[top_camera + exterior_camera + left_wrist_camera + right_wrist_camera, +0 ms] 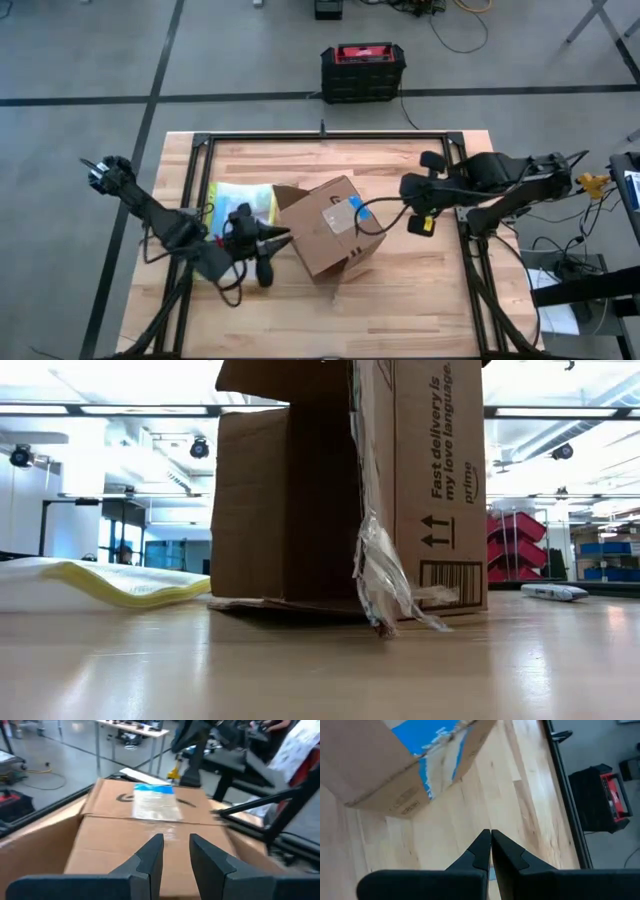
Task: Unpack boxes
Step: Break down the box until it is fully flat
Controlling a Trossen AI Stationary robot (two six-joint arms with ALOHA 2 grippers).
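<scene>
We find the cardboard box [330, 238] at the centre of the high view, resting on the wooden surface [420, 300] with one flap raised toward the left. The left hand [283, 238] sits just beside the box's left face, its fingers [150, 857] slightly parted and gripping nothing we can see. The right hand [410, 190] hangs at the box's right, fingers pressed together and empty. The plastic pouch [240, 203] lies left of the box, already outside. Risk noted: loose tape [385, 585] trails from one corner, and a push from the left hand could tip or slide the box rather than open it.
</scene>
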